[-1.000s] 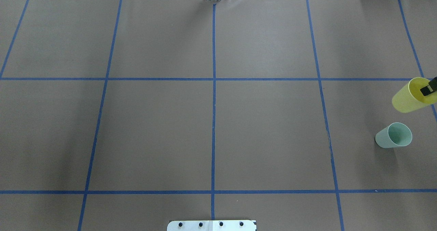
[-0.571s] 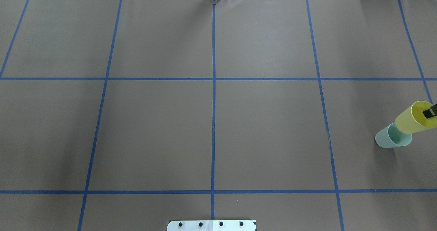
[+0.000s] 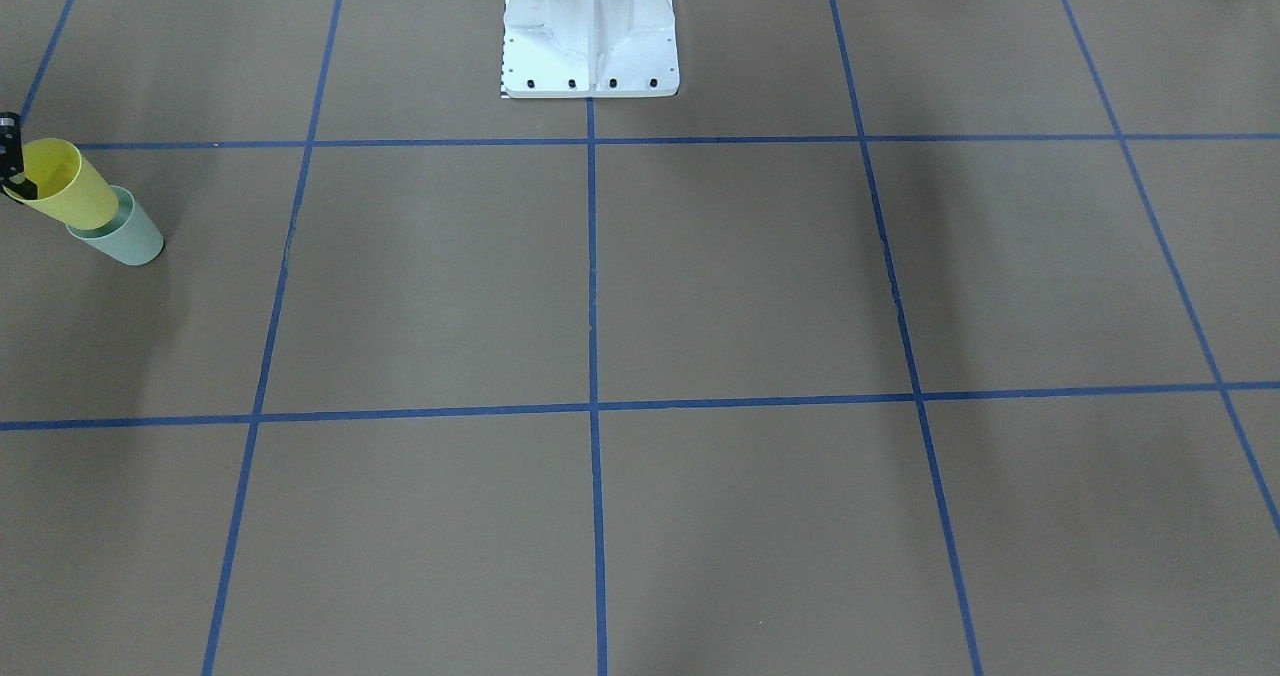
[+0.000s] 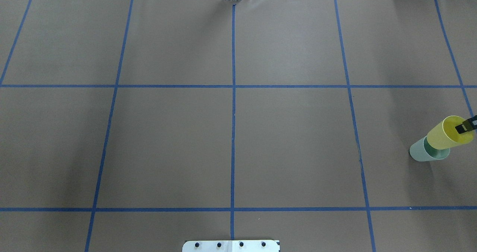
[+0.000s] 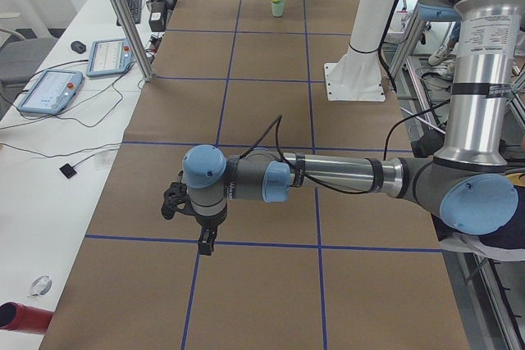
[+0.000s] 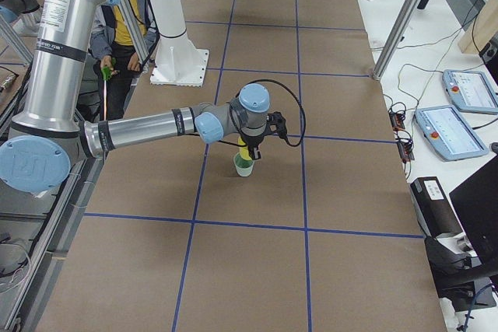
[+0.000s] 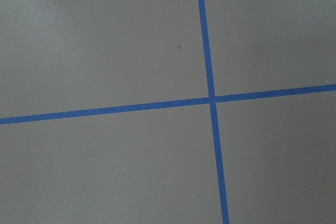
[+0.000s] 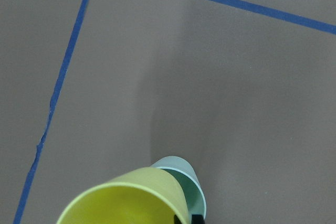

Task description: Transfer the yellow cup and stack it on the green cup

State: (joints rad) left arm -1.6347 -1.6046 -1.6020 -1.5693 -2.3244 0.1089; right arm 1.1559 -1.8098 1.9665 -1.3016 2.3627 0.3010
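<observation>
The yellow cup (image 4: pixel 445 134) hangs tilted at the table's far right, with its base in the mouth of the green cup (image 4: pixel 421 153), which stands upright on the brown table. My right gripper (image 4: pixel 466 126) is shut on the yellow cup's rim, with one finger inside it. The front view shows the yellow cup (image 3: pixel 68 188), the green cup (image 3: pixel 128 238) and the gripper (image 3: pixel 10 171). The right wrist view shows the yellow cup (image 8: pixel 126 198) over the green cup (image 8: pixel 189 187). My left gripper (image 5: pixel 202 235) hovers over a tape crossing far from the cups; I cannot tell whether it is open.
Blue tape lines divide the brown table into squares. The white robot base (image 3: pixel 590 36) stands at the robot's edge, mid-table. Aluminium posts (image 6: pixel 408 13) and tablets (image 6: pixel 451 131) stand on a side bench beyond the far edge.
My right gripper has carried the yellow cup toward the robot and down, from beside the green cup to its mouth, where the yellow cup's base now sits.
</observation>
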